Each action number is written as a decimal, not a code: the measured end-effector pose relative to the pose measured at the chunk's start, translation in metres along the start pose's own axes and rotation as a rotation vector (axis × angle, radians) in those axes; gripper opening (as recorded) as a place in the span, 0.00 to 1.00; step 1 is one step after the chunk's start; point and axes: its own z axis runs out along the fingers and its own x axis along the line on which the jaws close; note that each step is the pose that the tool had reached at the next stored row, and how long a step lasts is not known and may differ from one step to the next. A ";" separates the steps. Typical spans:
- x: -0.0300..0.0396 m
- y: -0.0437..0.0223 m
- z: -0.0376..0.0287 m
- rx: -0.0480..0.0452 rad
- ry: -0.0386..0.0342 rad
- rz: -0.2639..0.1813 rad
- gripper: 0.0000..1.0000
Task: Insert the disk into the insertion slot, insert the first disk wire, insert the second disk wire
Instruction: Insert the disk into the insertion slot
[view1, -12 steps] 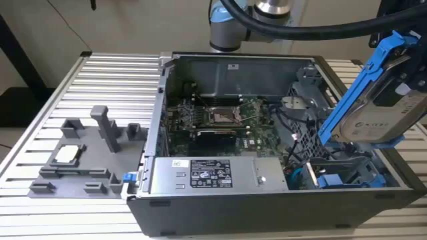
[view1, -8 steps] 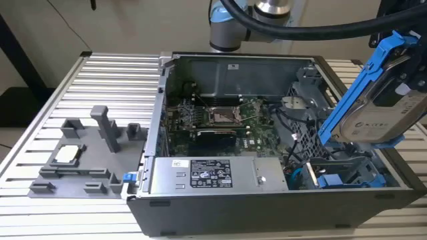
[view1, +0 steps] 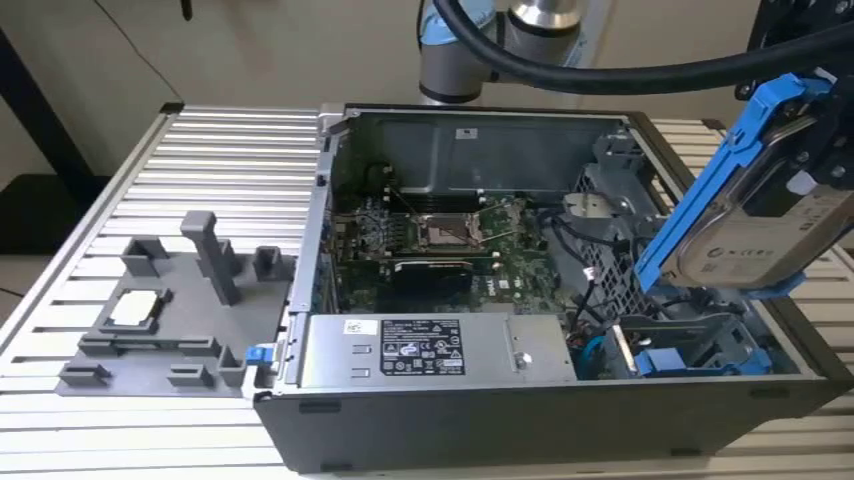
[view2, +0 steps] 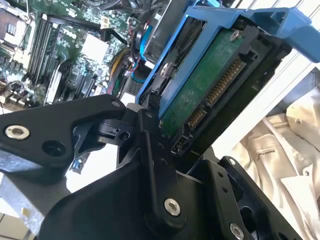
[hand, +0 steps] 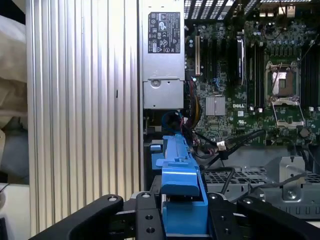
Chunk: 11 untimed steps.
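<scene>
- Black gripper (hand: 183, 214) linkages sit closest to the lens in both wrist views; the fingers are closed onto the disk (hand: 179, 167), one pressing each side of its bright blue frame, with no gap showing
- Second wrist view: the held disk's underside faces the camera; a green circuit board (view2: 197, 87) and a row of connector pins (view2: 227, 80) show inside the blue frame
- Exterior view: the disk hangs in the air, steeply tilted, at the exterior view's right; its silver face with the white label is turned toward the camera
- Its lower end is just above the drive bay (view1: 694, 345) at the near corner of the open computer case (view1: 400, 440) on the exterior view's right; the disk is not in the bay
- Inside the case lie a green motherboard (view1: 441, 235) and, nearer the camera, a silver power supply (view1: 414, 350) with a dark label
- Thick black cables (view1: 601, 75) arc above the case
- The case rests on a ribbed metal table (view1: 214, 170); a grey plastic fixture (view1: 160, 320) sits beside the case on the exterior view's left
</scene>
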 end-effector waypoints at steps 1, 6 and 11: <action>0.0000 0.0000 0.0009 0.0000 -0.0001 0.000 0.33; 0.0000 -0.0004 0.0053 0.0000 0.0000 0.000 0.33; -0.0001 -0.0009 0.0095 0.0000 0.0002 0.000 0.33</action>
